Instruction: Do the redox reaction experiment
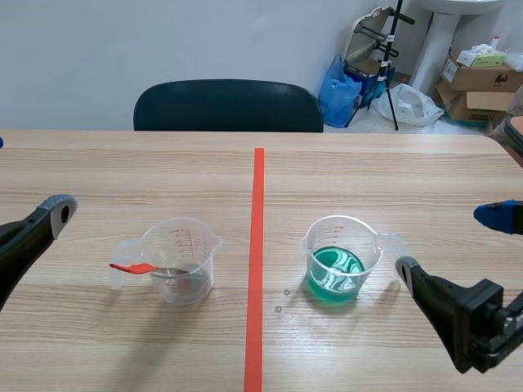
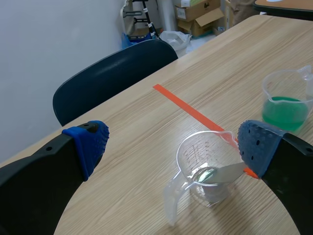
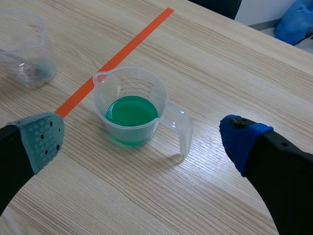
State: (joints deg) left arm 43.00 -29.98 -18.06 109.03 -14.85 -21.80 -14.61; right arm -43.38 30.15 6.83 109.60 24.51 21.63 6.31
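Facing green-filled cup [image 3: 131,115] (untouched), right pincer [image 3: 141,139] agape

Bright, even light; the green-liquid cup [image 1: 335,261] casts a faint soft shadow.

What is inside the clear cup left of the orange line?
A spoon leans in the clear cup, its metal bowl at the bottom, its red handle over the rim. Whether any clear liquid lies under it cannot be told.

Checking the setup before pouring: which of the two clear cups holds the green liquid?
The right cup; the left cup holds a red-handled spoon and nothing green.
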